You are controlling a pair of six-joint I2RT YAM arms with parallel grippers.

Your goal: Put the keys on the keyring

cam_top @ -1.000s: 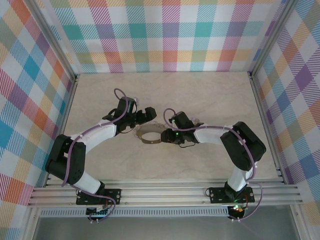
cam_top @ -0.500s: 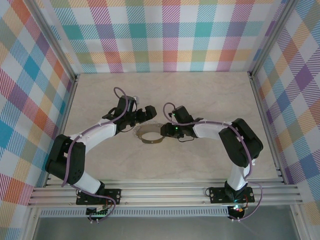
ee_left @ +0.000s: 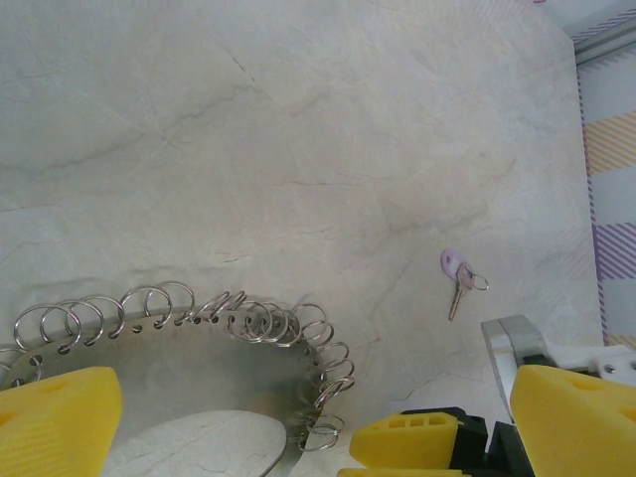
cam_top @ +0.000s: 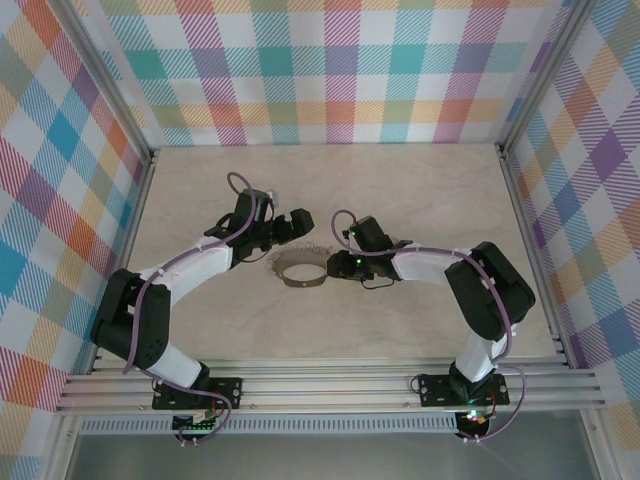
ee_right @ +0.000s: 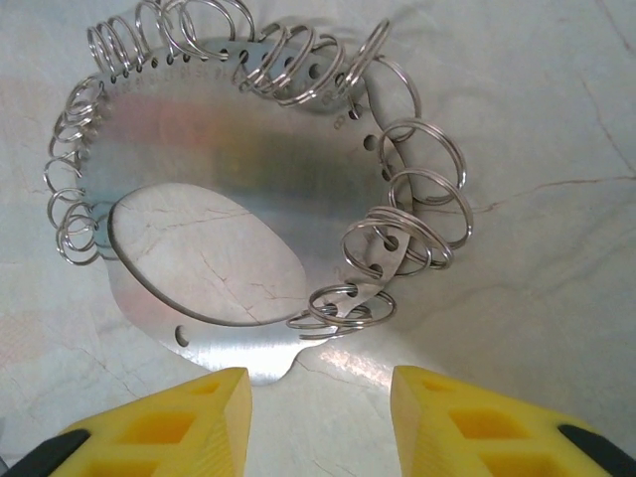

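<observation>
Pale, marble-patterned counter [cam_top: 420, 200] fills a booth with bright plaid walls [cam_top: 330, 80], where two arms meet over the keyring [ee_right: 238, 149]. The keyring is a flat silvery hoop lying on the counter, with many small split rings [ee_right: 407, 214] threaded through holes along its rim. The key [ee_left: 457, 283] is tiny, with a lilac head and its own little loop. It lies flat on bare counter, apart from the keyring and off to the right in the left wrist view. The left fingers [ee_left: 55, 417] are spread as wide as they go, hold nothing, and hover above the hoop's fringed edge. The right fingers [ee_right: 159, 422] are partly parted and empty, aimed at the hoop's plain near edge without touching it. The key probably needs fetching first while the hoop is steadied. The right fingers would do best to pinch the bare stretch of rim, since the loose split rings could slip or tangle. The left fingers should narrow well before descending and take the key by its head, leaving its loop free.
</observation>
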